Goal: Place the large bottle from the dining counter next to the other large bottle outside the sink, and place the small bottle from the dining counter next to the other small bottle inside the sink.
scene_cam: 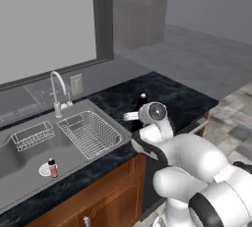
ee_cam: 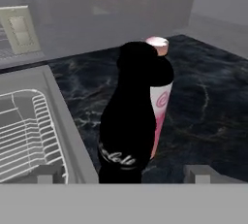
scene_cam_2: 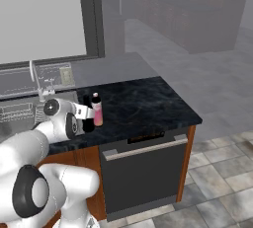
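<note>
**Large bottle set beside its twin on the counter right of the sink — gripper released.**

In the hand view the gripper (ee_cam: 126, 172) stands with its jaws spread wide, one fingertip either side of the near-black large bottle (ee_cam: 130, 121) and neither visibly touching it; nothing is held. That bottle stands upright on the dark stone counter (ee_cam: 208, 106), just beside the other large bottle (ee_cam: 161, 97) with the pink-white label, both outside the sink (scene_cam: 29, 167). A small bottle (scene_cam: 52, 168) stands inside the basin near the wire rack (scene_cam: 91, 133). The large bottle looks rigid and smooth — probably slippery and top-heavy, easily tipped into its neighbour. A grasp, if needed again, would likely be safest across the wide lower body rather than the narrowing neck.
</note>
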Robot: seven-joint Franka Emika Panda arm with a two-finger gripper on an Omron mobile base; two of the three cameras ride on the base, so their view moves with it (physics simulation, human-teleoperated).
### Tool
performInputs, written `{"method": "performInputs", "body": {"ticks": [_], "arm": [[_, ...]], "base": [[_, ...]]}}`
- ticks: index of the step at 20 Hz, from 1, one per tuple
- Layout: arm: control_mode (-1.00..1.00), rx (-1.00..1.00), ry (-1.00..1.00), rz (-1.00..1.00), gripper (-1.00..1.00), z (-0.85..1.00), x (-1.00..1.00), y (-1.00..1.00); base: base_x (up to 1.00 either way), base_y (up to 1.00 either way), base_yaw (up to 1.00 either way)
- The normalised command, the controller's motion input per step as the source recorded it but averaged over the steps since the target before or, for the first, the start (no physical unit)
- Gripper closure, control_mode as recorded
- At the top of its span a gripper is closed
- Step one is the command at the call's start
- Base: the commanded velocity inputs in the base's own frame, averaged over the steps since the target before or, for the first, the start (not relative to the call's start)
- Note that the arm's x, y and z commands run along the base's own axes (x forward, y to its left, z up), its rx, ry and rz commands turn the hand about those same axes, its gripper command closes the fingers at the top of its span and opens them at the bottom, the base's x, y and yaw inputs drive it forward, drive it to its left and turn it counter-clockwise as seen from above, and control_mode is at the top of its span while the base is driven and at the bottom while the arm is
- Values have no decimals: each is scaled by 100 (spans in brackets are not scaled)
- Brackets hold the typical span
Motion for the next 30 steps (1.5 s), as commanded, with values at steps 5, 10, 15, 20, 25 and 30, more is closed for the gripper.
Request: {"method": "performInputs", "body": {"ticks": [5, 10, 15, 20, 25, 30], "arm": [[-100, 0, -4, 0, -100, 20, -20, -12], [-100, -2, 0, 0, -100, 21, -2, -2], [-100, -6, 3, 3, -100, 28, 0, 0], [-100, -5, 6, 10, -100, 11, -11, 0], [-100, -7, 8, 17, -100, 0, -48, -2], [-100, -14, 7, 18, -100, -11, -59, -2]], "base": [[0, 0, 0], [0, 0, 0], [0, 0, 0], [0, 0, 0], [0, 0, 0], [0, 0, 0]]}}
